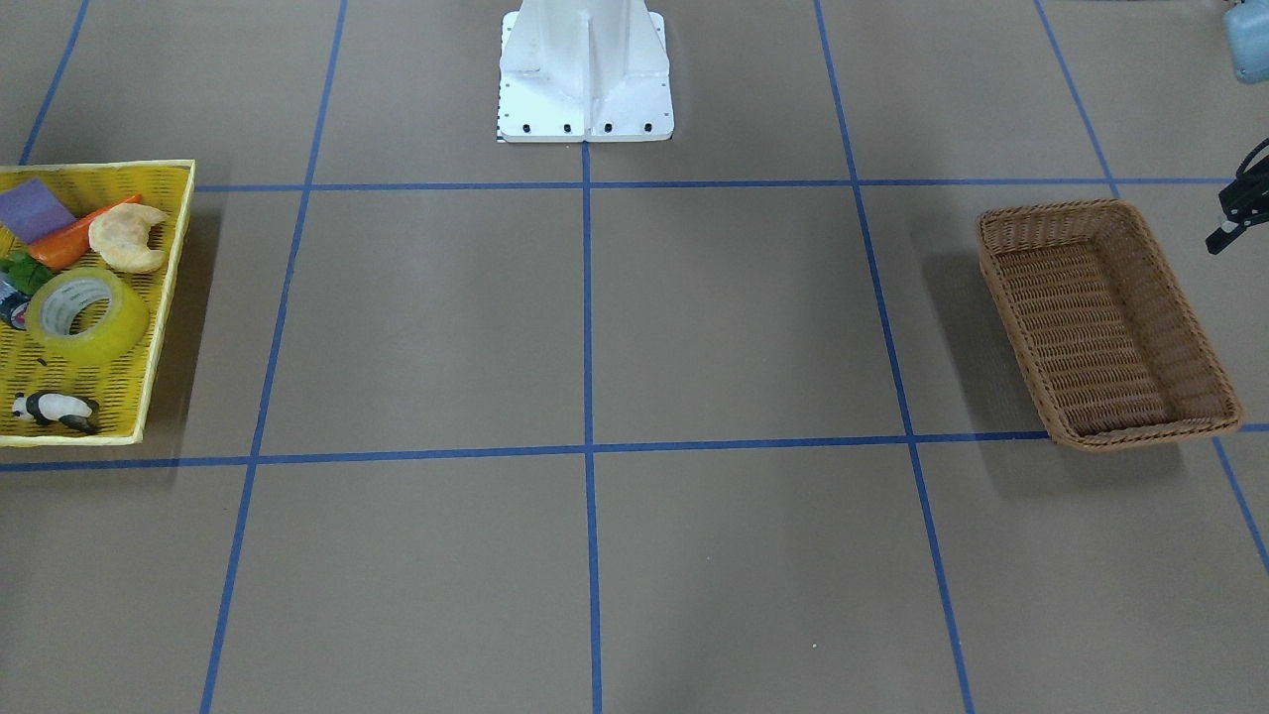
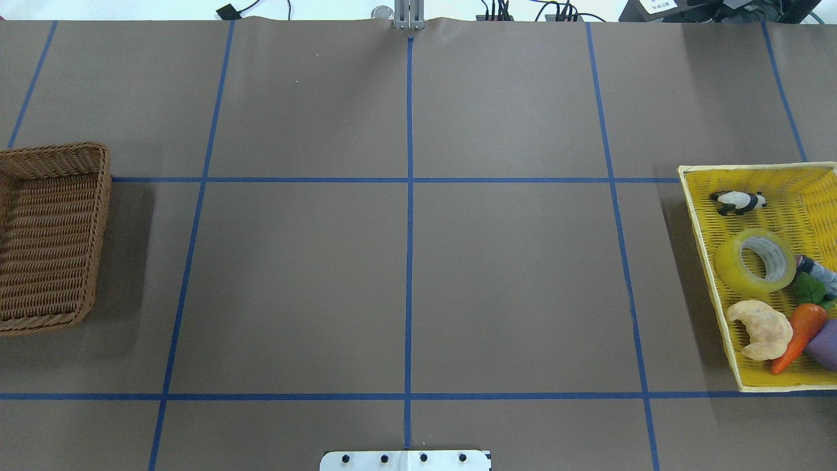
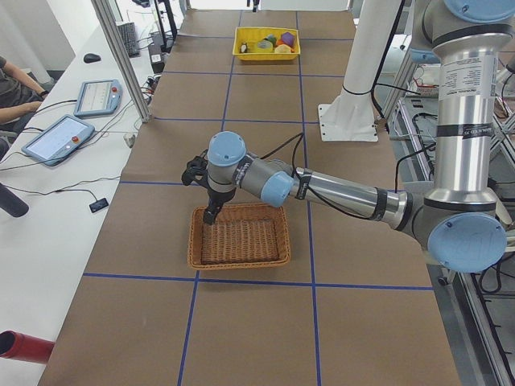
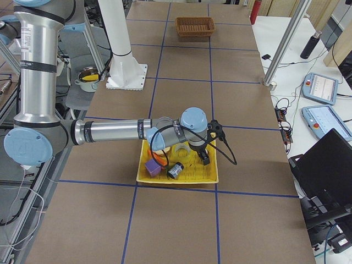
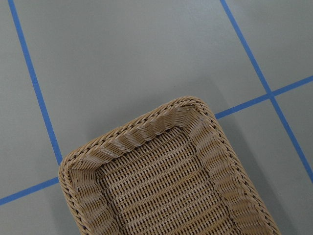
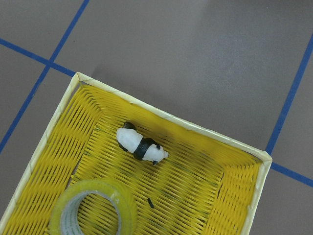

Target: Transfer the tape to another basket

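Observation:
The tape point(image 2: 756, 260), a yellow translucent roll with a white core, lies flat in the bright yellow mesh basket point(image 2: 711, 281) at the table's right end. It also shows in the front view point(image 1: 87, 315) and at the bottom of the right wrist view point(image 6: 93, 211). The brown wicker basket point(image 2: 55, 150) stands empty at the left end, and shows in the left wrist view point(image 5: 156, 125). My left gripper point(image 3: 211, 212) hovers over the wicker basket's outer end. My right gripper point(image 4: 203, 158) hovers over the yellow basket beside the tape. I cannot tell whether either is open or shut.
The yellow basket also holds a toy panda point(image 2: 739, 201), a croissant point(image 2: 762, 329), a carrot point(image 2: 796, 335), a purple block point(image 2: 825, 343) and a small dark can point(image 2: 819, 271). A white post stands at the middle of the table's long edge. Blue tape lines grid the brown tabletop.

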Tool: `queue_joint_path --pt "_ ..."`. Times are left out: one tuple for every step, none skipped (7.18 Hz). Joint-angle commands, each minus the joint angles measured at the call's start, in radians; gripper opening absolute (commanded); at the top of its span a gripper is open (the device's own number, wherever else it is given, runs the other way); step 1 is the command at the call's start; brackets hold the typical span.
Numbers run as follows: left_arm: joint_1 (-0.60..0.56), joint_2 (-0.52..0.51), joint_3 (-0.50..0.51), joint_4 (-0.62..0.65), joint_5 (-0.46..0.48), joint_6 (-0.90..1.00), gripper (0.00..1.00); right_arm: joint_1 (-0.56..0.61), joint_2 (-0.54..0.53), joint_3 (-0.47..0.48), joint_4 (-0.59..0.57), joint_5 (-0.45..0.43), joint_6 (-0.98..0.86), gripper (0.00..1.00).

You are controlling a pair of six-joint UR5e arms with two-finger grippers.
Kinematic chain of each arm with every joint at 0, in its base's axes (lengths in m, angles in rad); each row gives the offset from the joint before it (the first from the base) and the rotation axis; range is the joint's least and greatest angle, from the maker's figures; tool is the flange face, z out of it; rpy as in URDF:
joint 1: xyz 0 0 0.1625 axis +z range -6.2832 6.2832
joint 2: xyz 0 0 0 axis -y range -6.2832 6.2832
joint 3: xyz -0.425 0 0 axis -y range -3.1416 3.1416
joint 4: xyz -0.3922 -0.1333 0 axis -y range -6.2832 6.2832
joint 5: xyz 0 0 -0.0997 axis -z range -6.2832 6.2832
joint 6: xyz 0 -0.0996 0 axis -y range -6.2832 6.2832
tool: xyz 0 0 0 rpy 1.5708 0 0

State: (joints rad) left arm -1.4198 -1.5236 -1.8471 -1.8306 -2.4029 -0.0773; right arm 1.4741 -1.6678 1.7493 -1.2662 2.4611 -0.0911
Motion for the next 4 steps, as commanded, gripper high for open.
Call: queue_joint_path --pt "-0.001 0.005 -0.003 0.001 -0.001 -0.002 0.98 0.0 0.01 -0.01 -0.001 -0.001 0.017 1.0" --pt "0.002 0.013 0.003 0.002 0.001 -0.001 0.98 0.0 0.008 -0.008 0.001 0.001 0.051 1.0" --pt "0.001 0.016 0.003 0.001 0.001 -0.002 0.98 0.0 0.007 0.004 0.002 0.002 0.048 1.0" --pt "0.002 0.016 0.002 0.004 0.001 -0.004 0.98 0.0 0.005 0.018 0.002 0.002 0.045 1.0"
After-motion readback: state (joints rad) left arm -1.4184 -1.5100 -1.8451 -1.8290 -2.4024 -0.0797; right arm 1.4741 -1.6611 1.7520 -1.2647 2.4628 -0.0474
